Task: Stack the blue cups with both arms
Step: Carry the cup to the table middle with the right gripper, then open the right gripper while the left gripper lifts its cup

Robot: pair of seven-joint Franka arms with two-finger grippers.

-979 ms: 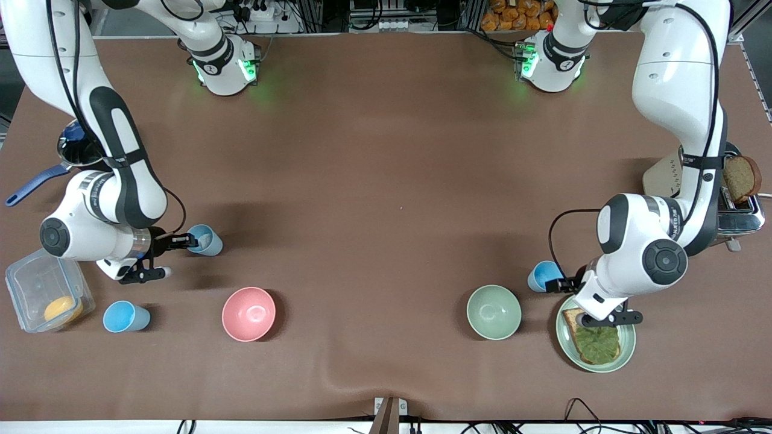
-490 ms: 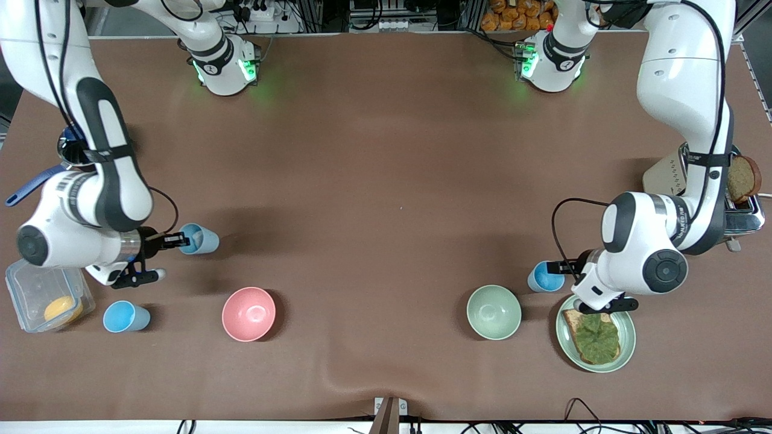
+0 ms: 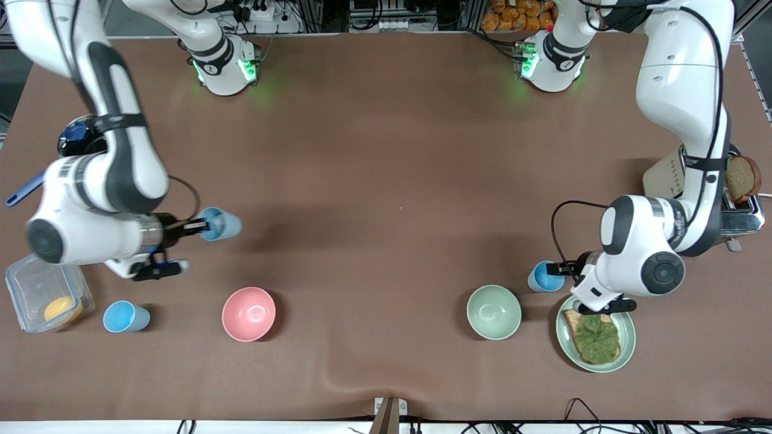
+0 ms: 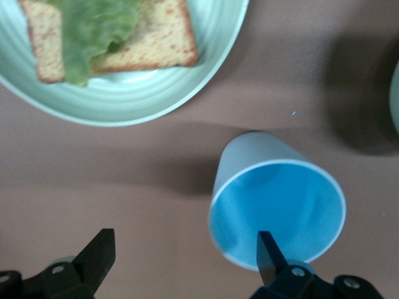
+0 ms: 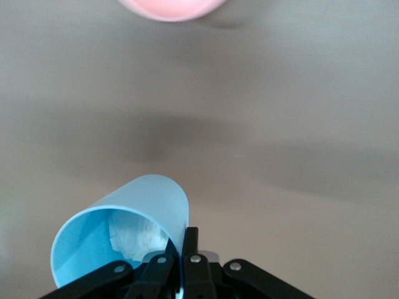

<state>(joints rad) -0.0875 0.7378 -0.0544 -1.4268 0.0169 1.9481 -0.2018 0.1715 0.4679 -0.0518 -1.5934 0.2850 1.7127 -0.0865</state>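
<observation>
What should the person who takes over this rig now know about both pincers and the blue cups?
Right pincer: shut on the rim of a blue cup, lifted above the table.
Left pincer: open, one finger inside the second cup, which stands beside the green plate; not gripped yet.
Third cup: untouched, near the clear container.
Done: one cup picked up. Left: grip the second cup, stack all three.

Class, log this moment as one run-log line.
right gripper: shut on lifted blue cup | left gripper: open at second cup | third cup: untouched
</observation>
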